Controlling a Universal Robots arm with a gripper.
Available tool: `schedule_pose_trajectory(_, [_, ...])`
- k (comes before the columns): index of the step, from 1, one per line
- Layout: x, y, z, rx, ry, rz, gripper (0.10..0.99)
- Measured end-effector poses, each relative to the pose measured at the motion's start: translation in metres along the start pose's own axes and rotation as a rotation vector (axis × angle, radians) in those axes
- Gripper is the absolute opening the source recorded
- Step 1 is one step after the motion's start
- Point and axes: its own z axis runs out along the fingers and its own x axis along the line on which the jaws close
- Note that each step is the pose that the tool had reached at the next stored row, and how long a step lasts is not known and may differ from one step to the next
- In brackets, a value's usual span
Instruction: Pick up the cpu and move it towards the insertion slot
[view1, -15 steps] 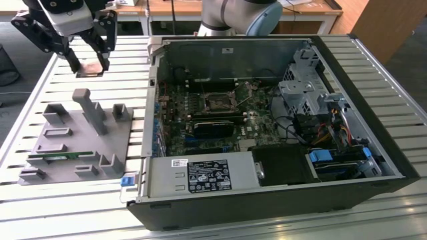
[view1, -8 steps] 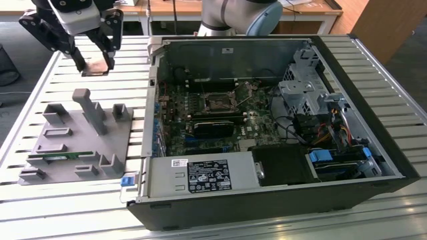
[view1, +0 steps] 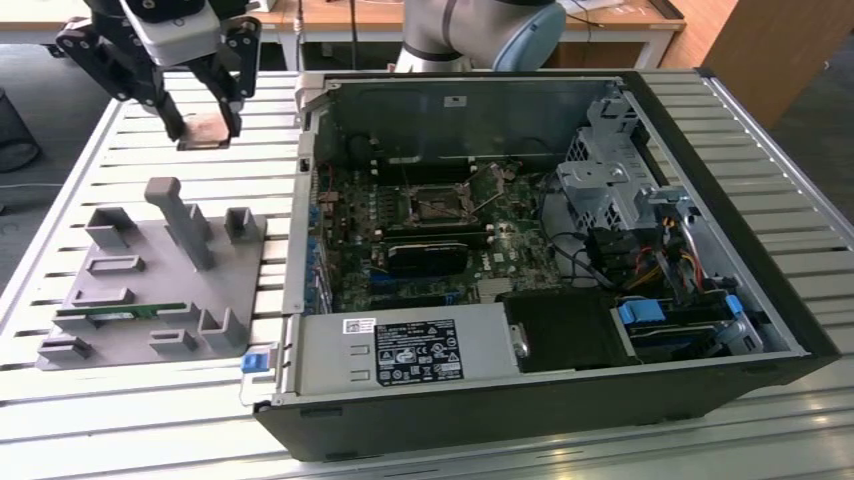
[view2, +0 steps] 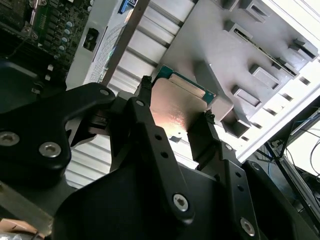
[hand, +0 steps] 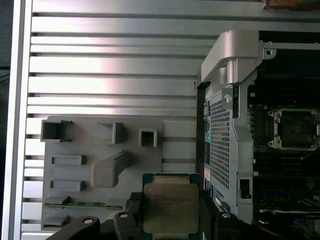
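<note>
Tool (view1: 203, 128) fingers are pinched on the cpu (view1: 204, 133), held aloft over the bench (view1: 160, 150) at ten o'clock from the insertion slot (view1: 435, 203); carry step judged underway, precise alignment above the socket needed.

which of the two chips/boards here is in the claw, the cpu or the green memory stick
The cpu: the square chip with a silver top, clamped between the claw above the slatted table. The long green memory stick lies in the grey holder, untouched.
</note>
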Motion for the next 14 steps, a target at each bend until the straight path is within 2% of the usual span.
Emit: schedule_pose_trajectory(14, [-0.0205, 0.0046, 0.0004, 0.000, -0.0001, 0.000, 0.537])
